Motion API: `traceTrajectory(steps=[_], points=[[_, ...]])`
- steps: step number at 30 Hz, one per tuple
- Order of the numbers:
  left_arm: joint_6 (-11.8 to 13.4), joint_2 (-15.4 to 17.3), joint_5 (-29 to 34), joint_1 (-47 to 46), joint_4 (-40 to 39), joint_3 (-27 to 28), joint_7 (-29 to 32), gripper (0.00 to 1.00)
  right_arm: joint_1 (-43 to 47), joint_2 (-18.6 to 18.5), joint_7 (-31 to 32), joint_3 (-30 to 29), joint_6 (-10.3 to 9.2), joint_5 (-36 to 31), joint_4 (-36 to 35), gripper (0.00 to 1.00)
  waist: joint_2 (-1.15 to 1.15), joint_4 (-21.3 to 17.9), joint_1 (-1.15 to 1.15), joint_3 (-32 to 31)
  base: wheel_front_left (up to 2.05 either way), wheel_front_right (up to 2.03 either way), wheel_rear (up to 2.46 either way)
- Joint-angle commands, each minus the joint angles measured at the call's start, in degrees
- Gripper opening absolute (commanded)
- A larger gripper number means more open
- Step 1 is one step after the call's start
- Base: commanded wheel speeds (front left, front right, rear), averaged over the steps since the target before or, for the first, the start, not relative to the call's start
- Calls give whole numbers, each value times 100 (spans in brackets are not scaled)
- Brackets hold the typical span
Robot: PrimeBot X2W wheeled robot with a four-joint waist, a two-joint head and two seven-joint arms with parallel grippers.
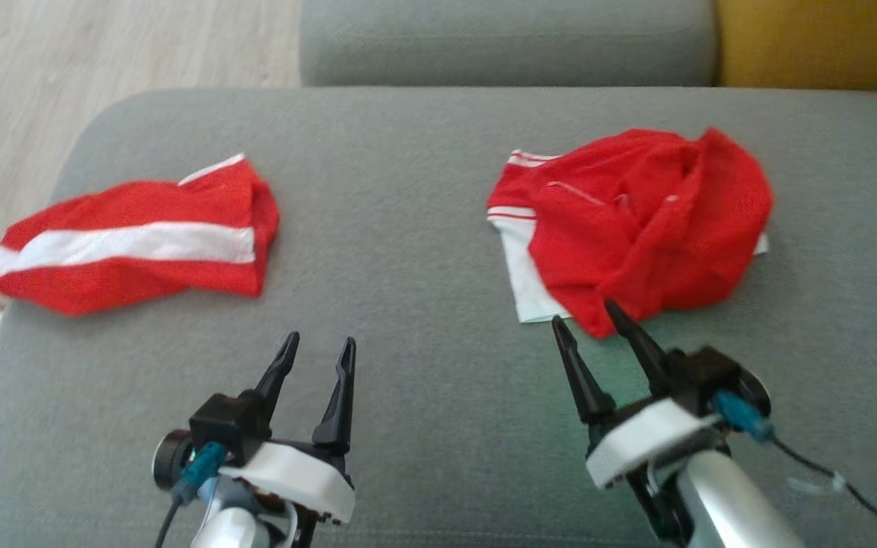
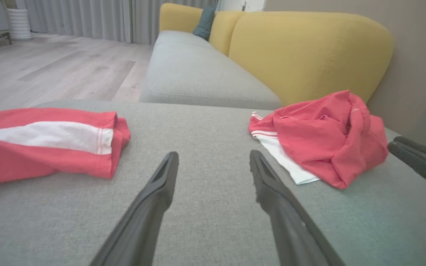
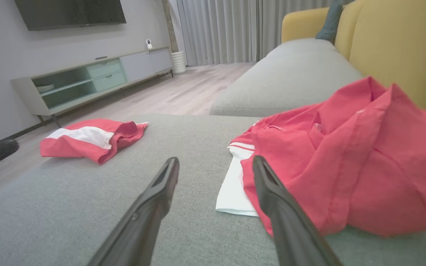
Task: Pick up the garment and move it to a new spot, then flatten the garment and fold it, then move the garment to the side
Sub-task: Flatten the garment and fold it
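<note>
Both pairs of jaws wide and empty, the right just beside the crumpled garment (image 1: 636,228), so best pinch a thick fold there.

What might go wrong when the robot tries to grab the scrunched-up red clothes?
1. The crumpled garment is bunched in layers; the open right gripper near its front edge might pinch just one layer and drag it.
2. Carried left, it could land on the folded garment and mess it up.
</note>
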Motion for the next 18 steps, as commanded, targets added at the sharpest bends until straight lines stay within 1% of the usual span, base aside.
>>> traceTrajectory(steps=[1,10,18], points=[[-34,-56,90,-350,-107,168,-71,100,-534,-20,85,202,-4,34,216,100,0,296,0,268,0,0,0],[-135,-168,123,-513,39,69,-71,100,-1513,-20,353,286,-4,205,1804,100,0,842,0,625,0,0,0],[-142,-195,102,-575,78,51,-71,100,-1996,-20,413,-80,-4,84,2841,100,0,1041,0,754,0,0,0]])
